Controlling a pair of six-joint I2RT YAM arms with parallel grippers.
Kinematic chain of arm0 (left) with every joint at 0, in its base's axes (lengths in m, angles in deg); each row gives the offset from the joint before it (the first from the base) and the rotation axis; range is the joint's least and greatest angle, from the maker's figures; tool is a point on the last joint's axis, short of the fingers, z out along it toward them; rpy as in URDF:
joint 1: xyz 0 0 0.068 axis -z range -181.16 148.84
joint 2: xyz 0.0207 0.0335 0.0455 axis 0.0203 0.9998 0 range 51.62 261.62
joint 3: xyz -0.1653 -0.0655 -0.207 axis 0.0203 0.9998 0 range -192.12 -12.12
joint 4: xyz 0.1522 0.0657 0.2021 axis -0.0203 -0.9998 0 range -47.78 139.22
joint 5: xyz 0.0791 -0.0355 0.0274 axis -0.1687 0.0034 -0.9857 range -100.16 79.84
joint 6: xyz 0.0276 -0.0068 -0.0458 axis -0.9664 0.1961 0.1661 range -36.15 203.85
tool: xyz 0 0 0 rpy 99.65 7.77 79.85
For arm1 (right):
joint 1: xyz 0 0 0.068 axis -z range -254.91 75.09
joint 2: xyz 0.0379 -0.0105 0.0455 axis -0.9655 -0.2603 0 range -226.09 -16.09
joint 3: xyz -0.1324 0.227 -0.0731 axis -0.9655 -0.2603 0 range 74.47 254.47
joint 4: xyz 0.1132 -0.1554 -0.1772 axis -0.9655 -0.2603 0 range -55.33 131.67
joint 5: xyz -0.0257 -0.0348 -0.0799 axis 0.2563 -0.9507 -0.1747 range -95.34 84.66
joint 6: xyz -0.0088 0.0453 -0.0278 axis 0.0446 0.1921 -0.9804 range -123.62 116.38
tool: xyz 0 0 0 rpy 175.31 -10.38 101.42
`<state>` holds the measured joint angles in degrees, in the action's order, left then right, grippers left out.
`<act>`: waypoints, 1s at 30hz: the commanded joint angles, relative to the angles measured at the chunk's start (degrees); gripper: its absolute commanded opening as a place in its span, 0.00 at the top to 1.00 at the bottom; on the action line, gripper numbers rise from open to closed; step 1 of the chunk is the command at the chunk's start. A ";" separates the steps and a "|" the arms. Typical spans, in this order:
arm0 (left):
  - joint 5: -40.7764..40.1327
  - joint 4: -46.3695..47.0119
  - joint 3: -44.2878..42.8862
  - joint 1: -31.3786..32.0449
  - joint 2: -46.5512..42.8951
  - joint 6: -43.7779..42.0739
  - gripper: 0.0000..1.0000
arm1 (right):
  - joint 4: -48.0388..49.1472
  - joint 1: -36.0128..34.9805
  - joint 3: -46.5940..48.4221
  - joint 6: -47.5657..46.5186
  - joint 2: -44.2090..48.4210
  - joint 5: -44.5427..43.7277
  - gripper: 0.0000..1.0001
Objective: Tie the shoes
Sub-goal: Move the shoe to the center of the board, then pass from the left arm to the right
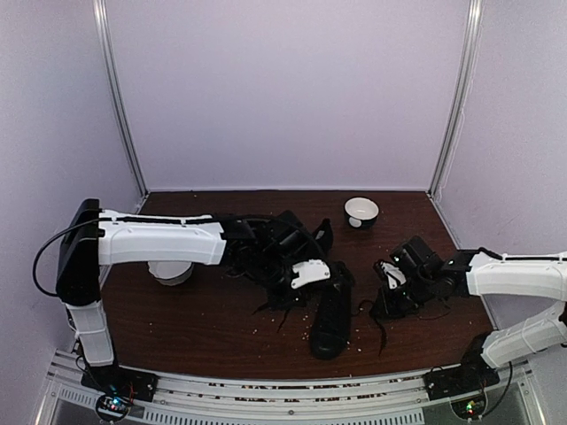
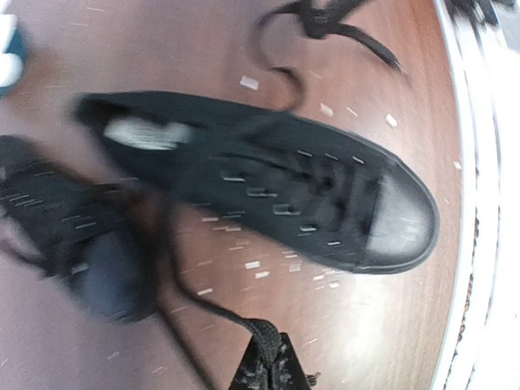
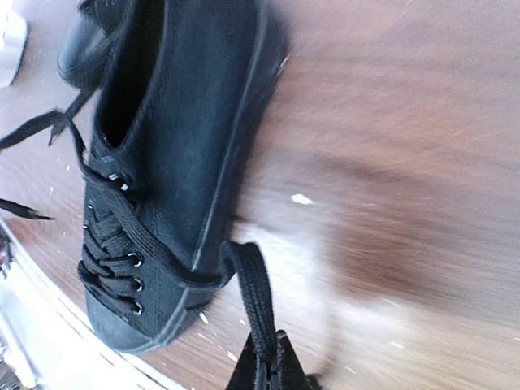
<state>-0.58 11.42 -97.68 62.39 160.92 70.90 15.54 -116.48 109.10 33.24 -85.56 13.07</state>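
Observation:
Two black shoes lie mid-table. One shoe [image 1: 332, 312] [image 2: 276, 191] [image 3: 162, 154] lies between my grippers, toe toward the near edge. The other shoe [image 1: 270, 243] [image 2: 73, 236] lies mostly under my left arm. My left gripper [image 1: 295, 288] [image 2: 264, 361] is shut on a thin black lace [image 2: 203, 309] that trails back toward the gap between the shoes. My right gripper [image 1: 390, 282] [image 3: 275, 361] is shut on a flat black lace [image 3: 252, 292] that curves round the sole of the near shoe up to its eyelets. Loose lace ends [image 2: 325, 20] lie beyond the shoe.
A white bowl [image 1: 361, 212] stands at the back right. A second white bowl [image 1: 171, 273] sits under the left arm. Small pale crumbs [image 1: 354, 341] are scattered over the brown table. The metal rail [image 1: 283, 390] runs along the near edge.

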 commanded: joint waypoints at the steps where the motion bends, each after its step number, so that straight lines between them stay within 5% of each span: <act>1: -5.92 0.53 0.37 -1.93 -6.69 4.83 1.00 | -17.41 1.25 5.79 -7.51 4.49 -9.43 1.00; 10: -10.83 0.42 -2.02 -2.03 -11.66 5.82 1.00 | -27.80 1.29 8.58 -11.59 7.24 -4.62 1.00; 12: -9.75 1.38 -2.07 -2.03 -12.04 5.75 1.00 | -27.36 1.31 7.97 -11.78 7.69 -3.77 0.90; 16: -8.79 3.40 -1.65 -2.03 -12.09 5.71 1.00 | -23.59 1.31 7.99 -12.71 9.54 -2.07 0.52; 22: -5.61 10.09 1.84 -2.03 -13.17 5.45 1.00 | -10.45 0.60 11.51 -15.05 12.11 -1.34 0.20; 30: -4.80 19.51 9.02 -1.98 -17.87 3.65 1.00 | 18.65 -3.29 5.63 -23.84 15.22 -2.68 0.21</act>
<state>-6.70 22.96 -91.03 60.29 147.06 75.79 14.41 -117.79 118.59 15.47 -72.62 11.11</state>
